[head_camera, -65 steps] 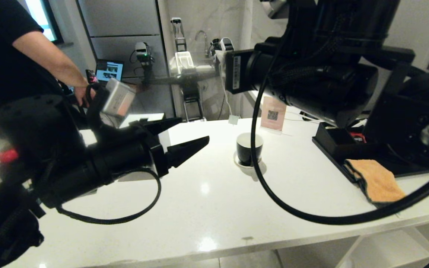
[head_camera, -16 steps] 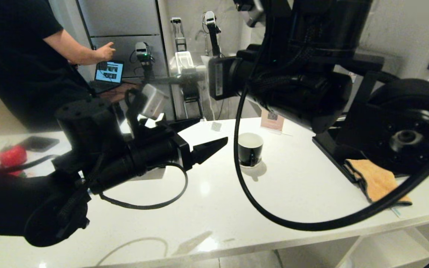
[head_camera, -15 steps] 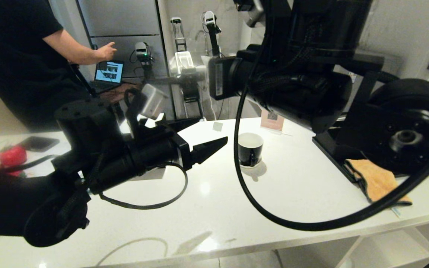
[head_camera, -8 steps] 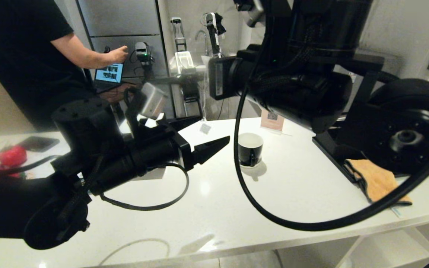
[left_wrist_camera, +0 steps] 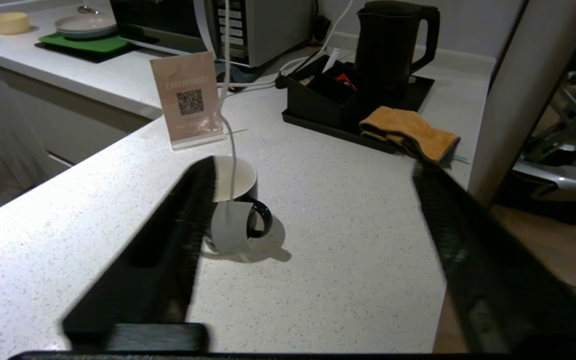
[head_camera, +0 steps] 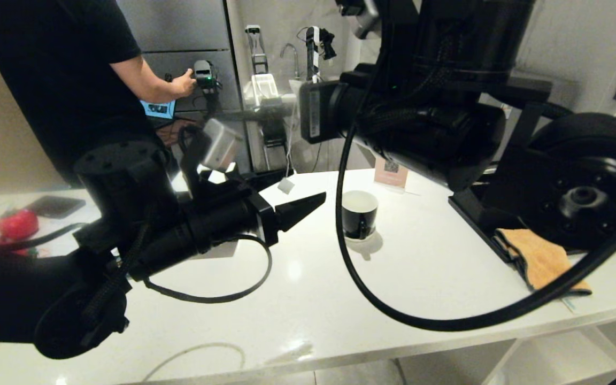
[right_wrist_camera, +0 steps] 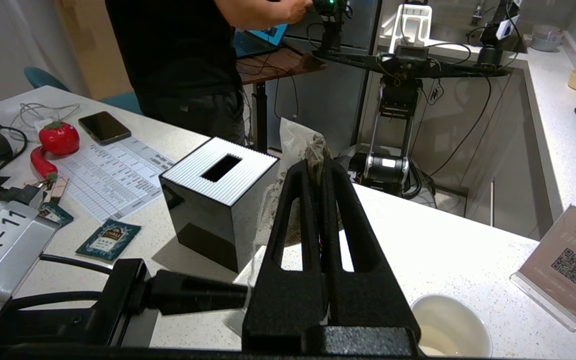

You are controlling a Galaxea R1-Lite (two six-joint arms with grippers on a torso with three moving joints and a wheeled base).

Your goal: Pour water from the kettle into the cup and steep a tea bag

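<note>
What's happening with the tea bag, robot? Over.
Right tool shut on tea bag. Left tool open around its dangling string, beside cup. Kettle untouched. Nothing blocking.

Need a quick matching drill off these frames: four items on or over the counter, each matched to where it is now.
Things:
1. tall matte black kettle
2. small glossy black cup, white inside
3. folded orange cloth
4. pale tea bag with a thin white string

Places:
A. on the white counter, near the pink QR-code card
B. lying at the front edge of the black tray
C. standing on the black tray
D. pinched between the shut fingers of the right gripper

Pairs: 1-C, 2-A, 3-B, 4-D
</note>
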